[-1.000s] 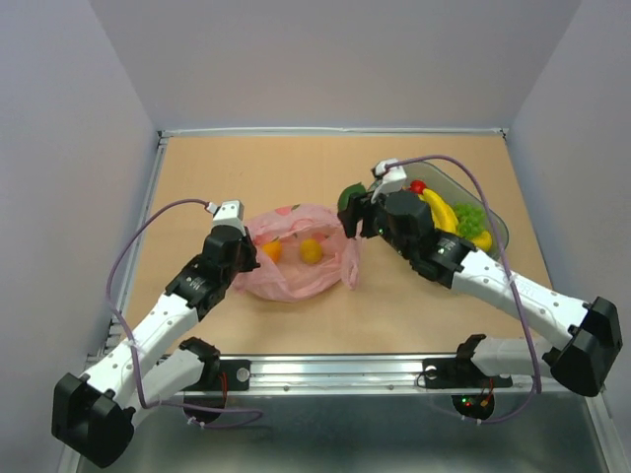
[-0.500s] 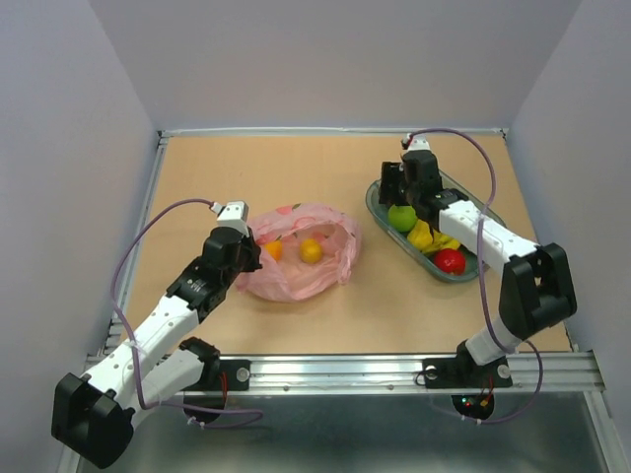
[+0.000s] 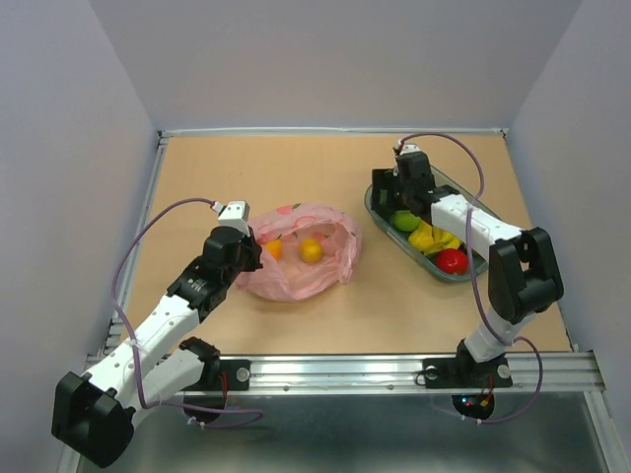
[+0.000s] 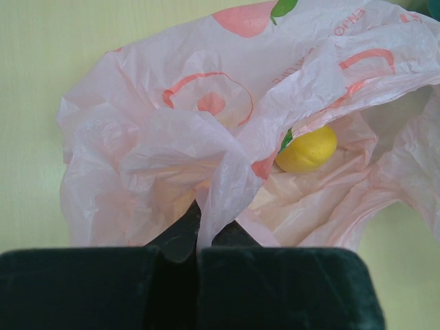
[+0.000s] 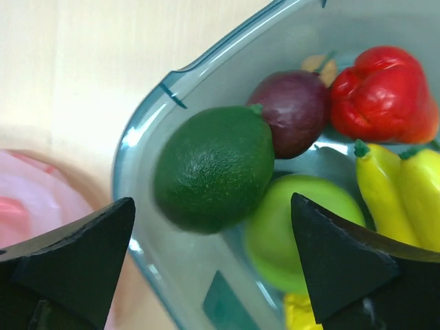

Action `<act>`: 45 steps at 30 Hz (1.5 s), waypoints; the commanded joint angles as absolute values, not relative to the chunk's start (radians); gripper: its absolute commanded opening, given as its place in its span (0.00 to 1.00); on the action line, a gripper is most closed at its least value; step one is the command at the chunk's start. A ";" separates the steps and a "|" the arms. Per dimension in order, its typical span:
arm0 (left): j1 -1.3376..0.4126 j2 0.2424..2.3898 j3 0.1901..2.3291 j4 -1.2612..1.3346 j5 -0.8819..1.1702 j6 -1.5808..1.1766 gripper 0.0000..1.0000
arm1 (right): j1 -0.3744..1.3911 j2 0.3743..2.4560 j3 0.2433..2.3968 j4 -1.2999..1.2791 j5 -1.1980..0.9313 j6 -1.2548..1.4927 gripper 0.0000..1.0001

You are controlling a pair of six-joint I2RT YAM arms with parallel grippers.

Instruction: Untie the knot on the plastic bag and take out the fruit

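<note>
The pink plastic bag [image 3: 301, 258] lies left of centre with its mouth gaping; no knot shows. Two orange-yellow fruits [image 3: 312, 250] sit inside it, one seen as a yellow fruit [image 4: 307, 149] in the left wrist view. My left gripper [image 4: 198, 242] is shut on a fold of the bag [image 4: 206, 137] at its left edge. My right gripper [image 5: 213, 205] hangs open over the tray's far-left end. Below it a dark green fruit [image 5: 214, 167] rests free against a light green apple [image 5: 302, 237].
The grey-green tray [image 3: 371, 205] stands at the right and holds yellow bananas [image 5: 405, 192], a dark purple fruit [image 5: 295, 112], a red fruit [image 5: 381, 93] and another red round fruit [image 3: 452, 260]. Walls enclose the table on three sides.
My right gripper carried the dark green fruit from beside the bag to the tray, then opened and let it go there. The left gripper kept its hold on the bag.
</note>
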State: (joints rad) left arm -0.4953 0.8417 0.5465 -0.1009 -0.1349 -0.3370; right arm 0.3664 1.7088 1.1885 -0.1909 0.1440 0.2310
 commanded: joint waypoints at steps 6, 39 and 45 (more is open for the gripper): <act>-0.492 0.838 0.569 -0.057 -0.114 -0.319 0.00 | 0.388 1.491 1.270 -0.270 0.063 0.172 1.00; -0.485 0.851 0.577 -0.069 -0.127 -0.339 0.00 | 0.983 1.735 1.259 -0.233 0.430 0.382 0.74; -0.485 0.853 0.575 -0.068 -0.123 -0.341 0.00 | 0.942 1.781 1.272 -0.158 0.423 0.371 0.73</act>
State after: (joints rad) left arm -0.4885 0.8558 0.5465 -0.0944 -0.1295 -0.3389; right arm 0.9611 1.7733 1.2743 -0.2600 0.3870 0.3634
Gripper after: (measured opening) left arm 0.022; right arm 0.730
